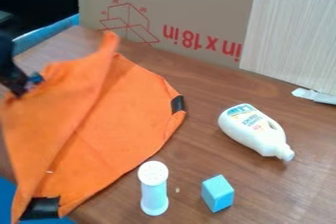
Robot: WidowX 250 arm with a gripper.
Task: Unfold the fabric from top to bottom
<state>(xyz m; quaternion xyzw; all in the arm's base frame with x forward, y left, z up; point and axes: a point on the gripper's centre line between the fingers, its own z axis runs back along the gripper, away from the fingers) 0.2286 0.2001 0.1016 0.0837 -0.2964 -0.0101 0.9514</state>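
At the left side, closed tight on the upper left part of the orange cloth (125,115) with the black tool (27,84). Pulled up there into a loose flap, with a pointy bit at the top and a long slanting fold down to the bottom left. Spread out flat on the brown bench (197,85) on its right part, and poking past the edge of the bench at the bottom left. On the cloth, one black patch (178,104) at the right side and another black patch (41,208) at the bottom left corner.

To the right of the cloth, a white bottle (253,128) lying down, cap toward the bottom right. Near the cloth's lower edge, a shaker (154,191) standing up, with a white top full of little holes. Just beside it, to the right, a blue block (217,193). At the back, a big cardboard sheet (197,7) with red marks, and a pale wood-look board (292,31) in front of its right part.
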